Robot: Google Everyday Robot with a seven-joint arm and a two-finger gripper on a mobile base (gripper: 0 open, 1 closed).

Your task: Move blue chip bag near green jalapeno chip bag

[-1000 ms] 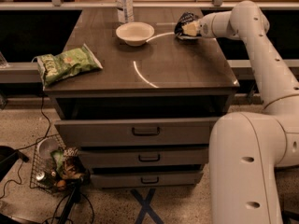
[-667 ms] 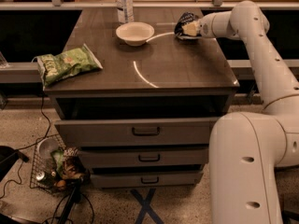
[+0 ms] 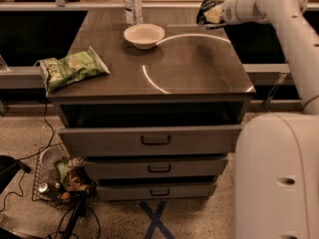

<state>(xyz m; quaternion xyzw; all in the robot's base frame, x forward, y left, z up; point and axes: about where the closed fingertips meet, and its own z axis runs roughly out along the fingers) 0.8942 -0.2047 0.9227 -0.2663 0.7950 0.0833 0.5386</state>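
The green jalapeno chip bag (image 3: 72, 68) lies flat at the front left corner of the dark cabinet top (image 3: 199, 68). My gripper (image 3: 212, 15) is at the far right of the top, raised a little above the surface. It is shut on the blue chip bag (image 3: 205, 6), a dark crumpled bag that hangs at the fingers and is partly hidden by them. The two bags are far apart, at opposite corners of the top.
A white bowl (image 3: 144, 35) sits at the back middle, with a plastic bottle (image 3: 132, 3) behind it. My arm (image 3: 294, 39) runs down the right side. Below are drawers (image 3: 155, 140). A wire basket of items (image 3: 57, 178) stands on the floor at the left.
My gripper has risen from the table surface at the back right, lifting the blue chip bag with it. The green bag, bowl and bottle have not moved.
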